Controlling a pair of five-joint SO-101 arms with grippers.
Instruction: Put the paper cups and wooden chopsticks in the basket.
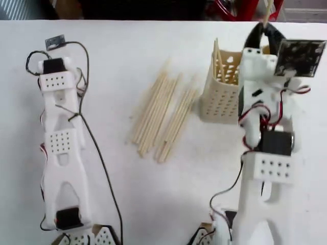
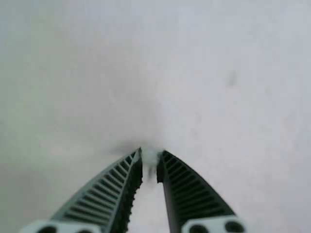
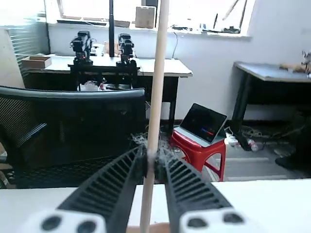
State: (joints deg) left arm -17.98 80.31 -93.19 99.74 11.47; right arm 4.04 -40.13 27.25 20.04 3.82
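high view: the basket [image 1: 219,97] stands near the table's [image 1: 153,194] far right corner, and a loose pile of wooden chopsticks [image 1: 161,115] lies mid-table just beside it.
left wrist view: the left gripper [image 2: 149,162] is all but closed on nothing, tips low over the table.
right wrist view: the right gripper [image 3: 154,162] pinches one upright chopstick [image 3: 158,73].

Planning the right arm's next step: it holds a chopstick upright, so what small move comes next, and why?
Probably carry the chopstick over the open top of the basket. The right gripper is shut on it, upright, but in the high view it sits off to the side of the basket, not above it.
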